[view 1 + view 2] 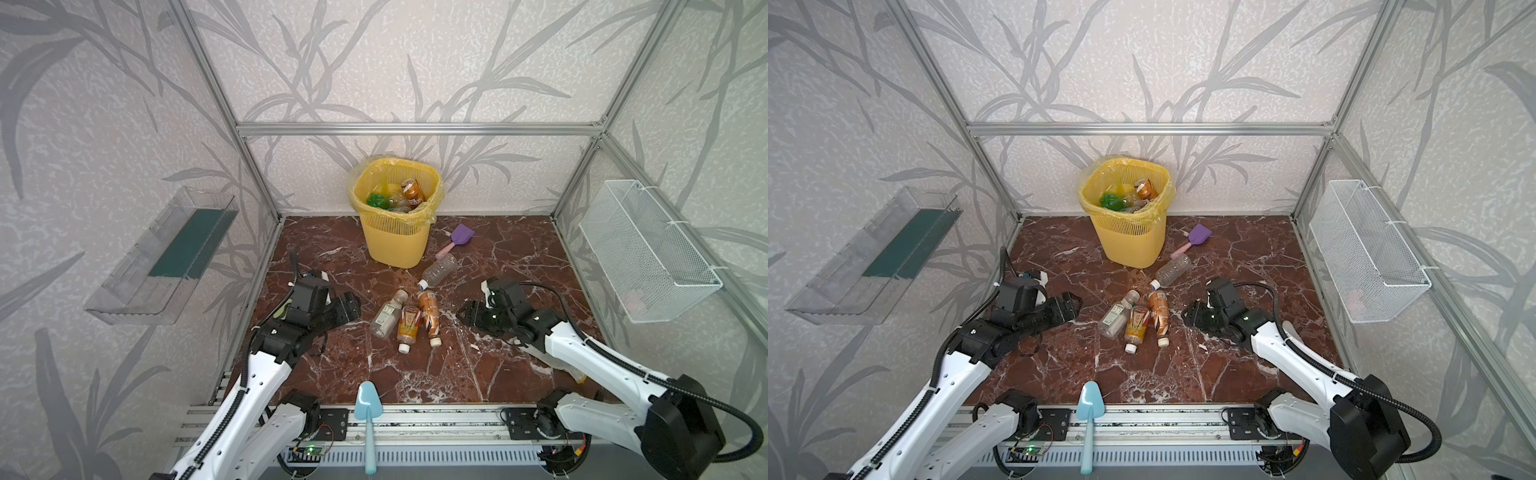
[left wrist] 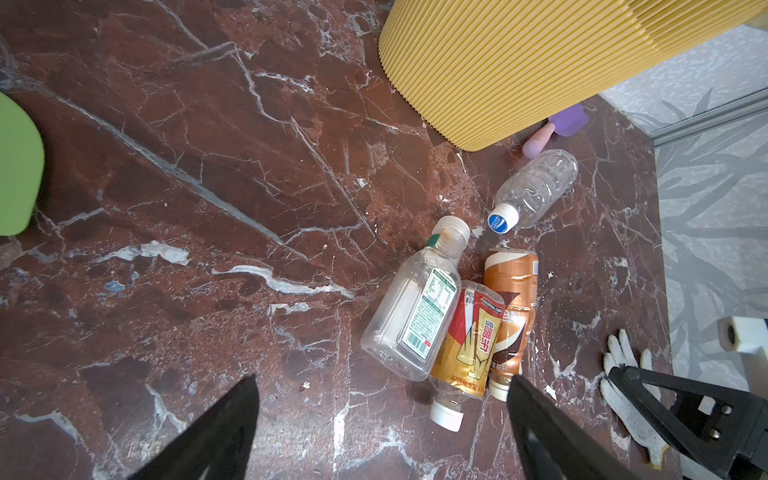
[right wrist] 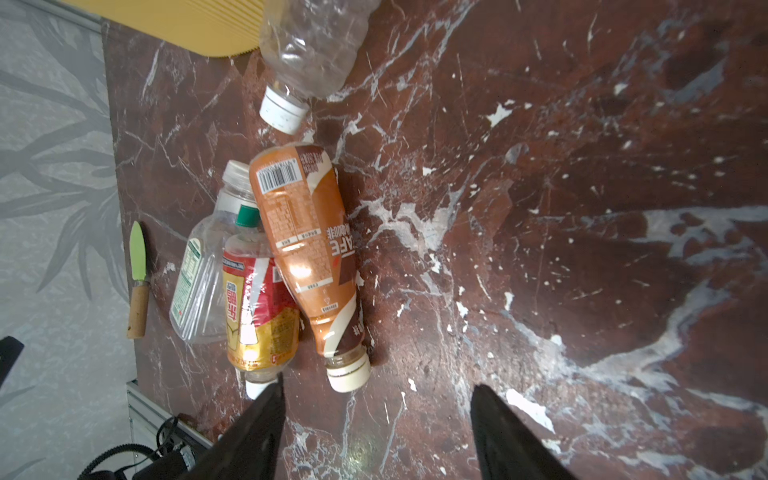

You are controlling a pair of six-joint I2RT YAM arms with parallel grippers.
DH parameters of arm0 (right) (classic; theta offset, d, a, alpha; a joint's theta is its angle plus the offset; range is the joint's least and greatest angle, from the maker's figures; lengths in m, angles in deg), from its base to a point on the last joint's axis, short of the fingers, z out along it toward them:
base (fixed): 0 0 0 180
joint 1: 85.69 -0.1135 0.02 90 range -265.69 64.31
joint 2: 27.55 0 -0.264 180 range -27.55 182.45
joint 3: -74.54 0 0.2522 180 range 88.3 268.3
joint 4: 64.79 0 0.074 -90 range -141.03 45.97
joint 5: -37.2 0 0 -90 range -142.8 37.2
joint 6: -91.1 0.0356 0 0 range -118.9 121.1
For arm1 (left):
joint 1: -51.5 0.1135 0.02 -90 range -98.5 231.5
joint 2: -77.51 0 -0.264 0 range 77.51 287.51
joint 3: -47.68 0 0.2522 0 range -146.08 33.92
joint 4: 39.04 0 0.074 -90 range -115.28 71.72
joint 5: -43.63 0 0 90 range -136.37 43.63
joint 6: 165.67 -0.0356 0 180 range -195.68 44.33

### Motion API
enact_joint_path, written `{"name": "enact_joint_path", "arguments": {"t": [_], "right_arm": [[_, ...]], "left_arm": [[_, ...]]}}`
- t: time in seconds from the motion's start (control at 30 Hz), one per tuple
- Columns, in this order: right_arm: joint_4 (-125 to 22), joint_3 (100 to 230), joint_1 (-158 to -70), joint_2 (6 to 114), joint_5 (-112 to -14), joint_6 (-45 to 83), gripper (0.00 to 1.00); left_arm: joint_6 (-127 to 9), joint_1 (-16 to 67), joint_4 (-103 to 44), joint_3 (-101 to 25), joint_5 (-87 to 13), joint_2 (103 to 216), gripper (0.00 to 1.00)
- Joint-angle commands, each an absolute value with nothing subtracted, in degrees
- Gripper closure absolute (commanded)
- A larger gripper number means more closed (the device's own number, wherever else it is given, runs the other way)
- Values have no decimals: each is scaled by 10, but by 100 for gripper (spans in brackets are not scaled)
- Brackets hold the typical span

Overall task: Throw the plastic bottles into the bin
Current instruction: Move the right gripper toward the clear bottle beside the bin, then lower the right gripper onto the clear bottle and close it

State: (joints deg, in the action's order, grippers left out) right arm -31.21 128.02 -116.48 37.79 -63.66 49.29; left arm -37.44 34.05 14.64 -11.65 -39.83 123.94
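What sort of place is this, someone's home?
Probably a robot test booth, not a home: wallpapered panels in a metal frame, a marble-look floor, and two robot arms mounted on a rail.

Three labelled bottles [image 1: 408, 322] lie touching, a clear bottle [image 1: 439, 270] nearer the upright yellow bin [image 1: 395, 245], which holds several more.
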Motion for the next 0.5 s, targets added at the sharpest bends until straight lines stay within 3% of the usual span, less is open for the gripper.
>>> {"name": "enact_joint_path", "arguments": {"t": [0.0, 0.33, 0.47], "right_arm": [[-305, 1321, -1168, 391, -597, 513, 29], [-316, 1462, -1151, 525, -575, 560, 27], [-308, 1520, -1140, 598, -574, 592, 14]], "left_arm": [[-366, 343, 136, -108, -396, 1236, 7], [-359, 343, 140, -100, -388, 1223, 8], [-359, 343, 150, -98, -390, 1207, 8]]}}
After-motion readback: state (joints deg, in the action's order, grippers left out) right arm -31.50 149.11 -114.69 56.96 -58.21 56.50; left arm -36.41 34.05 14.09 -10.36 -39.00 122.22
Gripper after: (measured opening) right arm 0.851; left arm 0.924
